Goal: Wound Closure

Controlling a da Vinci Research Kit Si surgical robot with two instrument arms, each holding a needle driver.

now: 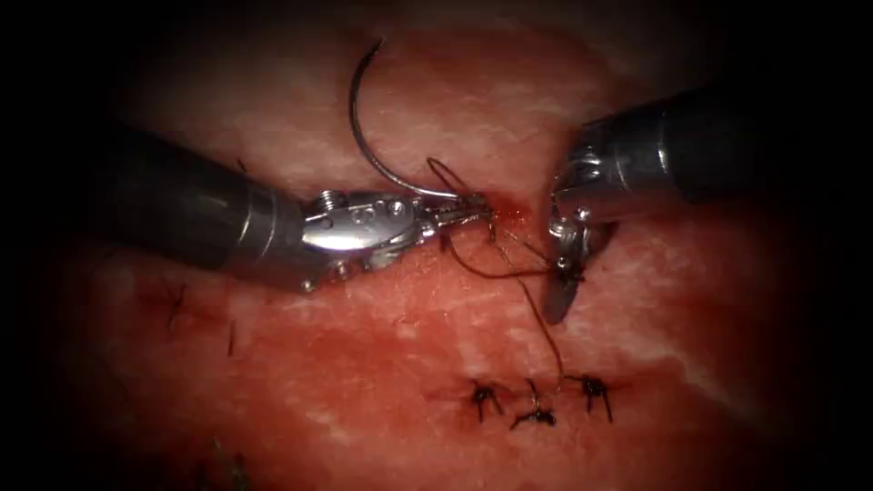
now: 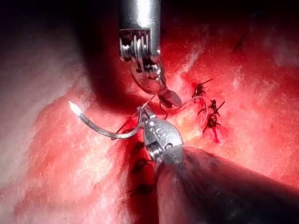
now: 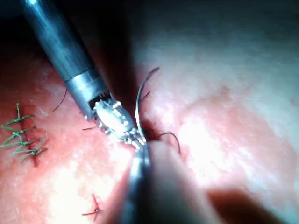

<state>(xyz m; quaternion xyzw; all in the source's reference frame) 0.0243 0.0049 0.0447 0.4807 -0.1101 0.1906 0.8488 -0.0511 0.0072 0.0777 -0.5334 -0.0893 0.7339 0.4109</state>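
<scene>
Left claw [image 1: 459, 211]: polished steel, ribbed wrist on a dark matte shaft; enters from the left of the endoscope frame. Slim jaws clamped on the needle near its thread end.
Needle [image 1: 364, 136]: thin dark wire, a smooth half-circle. It arcs up from the left claw toward the upper middle of the frame, point free in the air, clear of the tissue. In the left wrist view its tip [image 2: 74, 108] glints white.
Right claw [image 1: 562, 289]: shiny metal housing on a dark shaft, coming from the right; jaws point downward at mid-frame right. They look closed where the thread crosses them; whether they pinch the thread I cannot tell.
Thread [image 1: 509, 268]: fine dark strand, loops from the needle's end past the right claw, then runs down to the knots.
Knots [image 1: 536, 400]: three small dark tufts with bristly cut ends, in a row at lower centre.
Tissue [image 1: 364, 364]: wet, red, mottled with pale fatty streaks; glossy red fluid [image 1: 509, 211] just right of the left claw's tip.
</scene>
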